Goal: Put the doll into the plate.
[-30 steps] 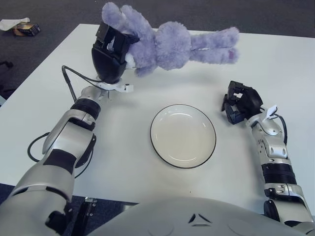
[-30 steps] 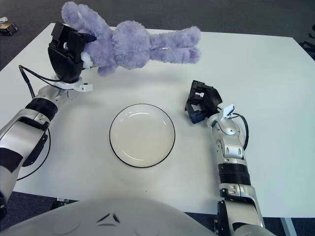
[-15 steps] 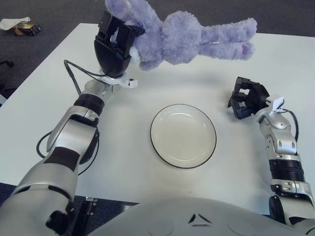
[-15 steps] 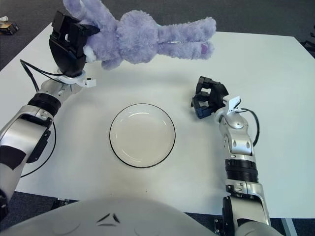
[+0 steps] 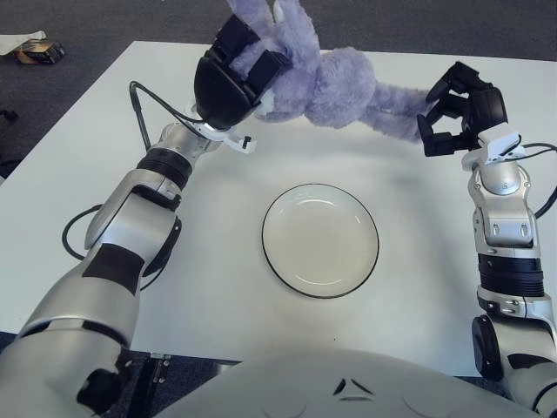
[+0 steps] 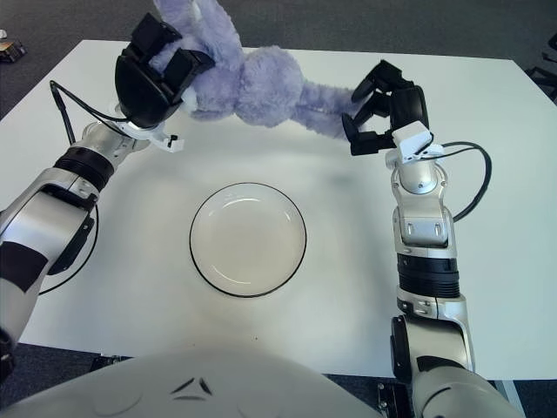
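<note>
Right hand (image 5: 457,109) rose to doll (image 5: 339,83) legs, fingers apart; left hand (image 5: 235,74) clamps head.

White table (image 5: 104,148) on dark grey carpet (image 5: 96,22), small clutter (image 5: 35,48) far left.

Plate (image 5: 320,240) sitting mid-table (image 5: 78,183), a bit toward the near edge. Doll (image 5: 335,83) stretched out above the far half, behind the plate and not in it, head end clamped in the left hand (image 5: 233,77) at far left, legs reaching the right hand (image 5: 459,109) at far right, fingertips just at the feet. Small clutter (image 5: 36,49) off the table, far left.
</note>
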Robot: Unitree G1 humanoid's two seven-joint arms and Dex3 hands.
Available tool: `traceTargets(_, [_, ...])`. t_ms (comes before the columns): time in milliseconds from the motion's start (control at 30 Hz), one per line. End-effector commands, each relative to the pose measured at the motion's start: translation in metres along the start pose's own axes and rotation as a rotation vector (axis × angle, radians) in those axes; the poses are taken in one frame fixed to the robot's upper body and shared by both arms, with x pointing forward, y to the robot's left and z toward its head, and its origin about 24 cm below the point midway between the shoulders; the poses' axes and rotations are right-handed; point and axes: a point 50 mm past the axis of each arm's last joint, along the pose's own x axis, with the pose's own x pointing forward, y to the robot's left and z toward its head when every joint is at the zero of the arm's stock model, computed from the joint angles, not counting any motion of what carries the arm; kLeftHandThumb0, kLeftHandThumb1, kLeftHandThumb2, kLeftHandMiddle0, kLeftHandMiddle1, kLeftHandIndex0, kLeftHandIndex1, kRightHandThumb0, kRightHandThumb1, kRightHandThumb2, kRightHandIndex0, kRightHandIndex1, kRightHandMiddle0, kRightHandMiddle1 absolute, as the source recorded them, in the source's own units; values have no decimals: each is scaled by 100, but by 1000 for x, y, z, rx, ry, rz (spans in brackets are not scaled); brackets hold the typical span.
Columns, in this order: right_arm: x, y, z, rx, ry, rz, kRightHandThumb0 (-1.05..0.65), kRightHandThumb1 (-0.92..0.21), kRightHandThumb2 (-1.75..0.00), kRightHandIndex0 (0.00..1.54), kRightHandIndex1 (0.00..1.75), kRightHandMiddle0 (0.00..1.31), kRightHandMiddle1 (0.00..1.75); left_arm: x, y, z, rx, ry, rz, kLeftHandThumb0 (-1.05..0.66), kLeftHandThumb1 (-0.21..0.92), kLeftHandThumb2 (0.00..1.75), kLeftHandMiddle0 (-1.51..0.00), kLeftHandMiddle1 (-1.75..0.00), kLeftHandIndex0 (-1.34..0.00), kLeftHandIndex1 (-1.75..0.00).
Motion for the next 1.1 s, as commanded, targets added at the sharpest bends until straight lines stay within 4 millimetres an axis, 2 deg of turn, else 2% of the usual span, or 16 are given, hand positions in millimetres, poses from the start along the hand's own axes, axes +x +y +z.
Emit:
traceTargets(0, [3, -3, 4, -63, -13, 16, 0, -32, -125, 74, 151, 37, 175, 9, -1, -6, 50, -64, -5, 0, 10, 153, -82, -163, -54, -175])
traceTargets(200, [7, -3, 8, -143, -41, 44, -1, -32, -124, 73, 151, 37, 175, 13, -3, -10, 91, -103, -32, 0, 11, 153, -81, -164, -54, -175])
traceTargets(500, [15, 3, 15, -193, -120, 61, -1, -30, -125, 72, 148, 44, 175, 15, -6, -11, 103, -155, -75, 0, 7, 160, -79, -173, -57, -175])
traceTargets(633, [19, 5, 20, -238, -140, 86, -1, -38, -117, 63, 150, 41, 175, 14, -8, -8, 98, -183, -95, 0, 3, 164, -81, -174, -60, -175])
traceTargets(800, [20, 6, 23, -325, -144, 112, 0, -53, -100, 53, 154, 29, 175, 12, -10, -6, 99, -204, -115, 0, -1, 170, -85, -175, -64, -175])
traceTargets(833, [22, 6, 25, -375, -145, 137, -12, -48, -100, 47, 154, 23, 173, 11, -11, -5, 101, -213, -124, 0, -2, 171, -86, -175, -64, -175])
traceTargets(867, [23, 6, 26, -411, -145, 154, -32, -42, -100, 37, 152, 15, 168, 11, -12, -5, 102, -219, -131, 0, -4, 172, -87, -175, -66, -174])
traceTargets(900, [23, 6, 26, -433, -144, 165, -45, -39, -99, 31, 150, 9, 164, 10, -12, -4, 102, -222, -135, 0, -5, 173, -88, -175, -67, -173])
traceTargets(933, [24, 6, 27, -454, -142, 183, -49, -37, -99, 29, 150, 8, 163, 10, -13, -4, 104, -225, -137, 0, -5, 173, -88, -175, -67, -173])
traceTargets(1000, [25, 8, 25, -492, -133, 239, -65, -40, -92, 23, 144, 4, 152, 10, -13, -4, 108, -231, -142, 0, -6, 174, -89, -175, -68, -172])
traceTargets(1067, [27, 13, 21, -515, -122, 294, -81, -47, -79, 18, 135, 2, 131, 11, -14, -4, 113, -238, -147, 0, -7, 174, -89, -175, -69, -171])
